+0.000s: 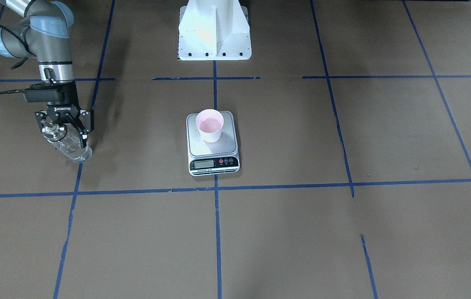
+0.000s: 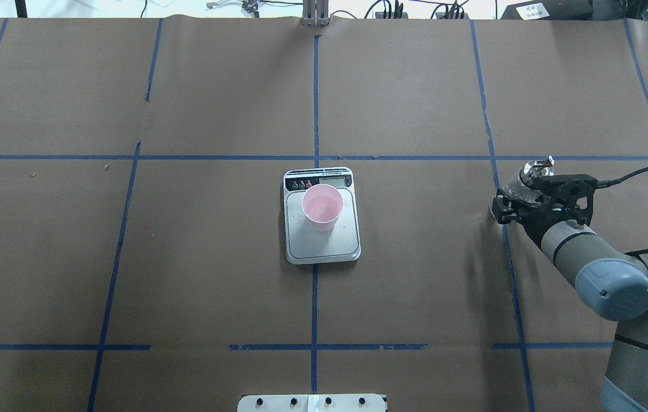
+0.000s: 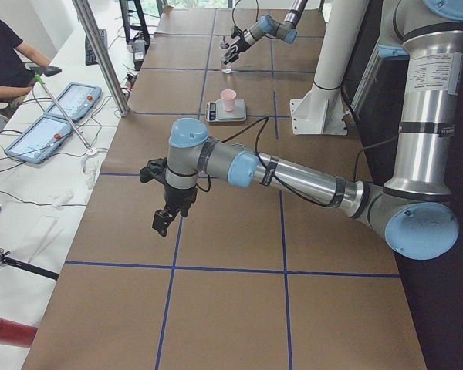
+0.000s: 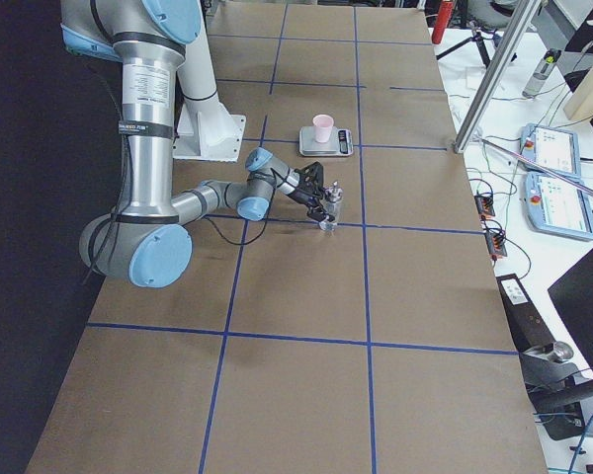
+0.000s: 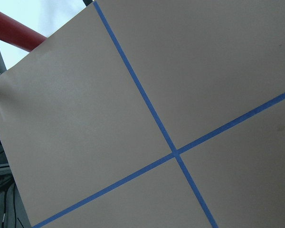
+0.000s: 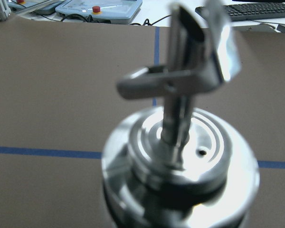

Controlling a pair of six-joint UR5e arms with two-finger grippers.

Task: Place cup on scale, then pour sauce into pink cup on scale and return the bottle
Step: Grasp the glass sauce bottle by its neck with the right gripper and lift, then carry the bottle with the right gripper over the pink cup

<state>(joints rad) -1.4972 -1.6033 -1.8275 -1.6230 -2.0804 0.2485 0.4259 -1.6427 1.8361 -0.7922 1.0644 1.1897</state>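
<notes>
Exterior front-facing view: bottle point(image 1: 72, 148) between right jaws, scale point(image 1: 228, 141) well apart.

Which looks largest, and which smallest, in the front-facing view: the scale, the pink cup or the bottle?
1. scale
2. bottle, though the right tool hides part of it
3. cup

Right wrist view: the clear glass bottle with silver metal collar and pour spout point(image 6: 180, 161) is appearing blurred, its body running off the lower edge. Overhead, the black two-finger right gripper point(image 2: 532, 189) is hiding part of the bottle below the collar. On the white steel-topped scale point(image 1: 227, 139), the display digits are showing too small to read.
</notes>
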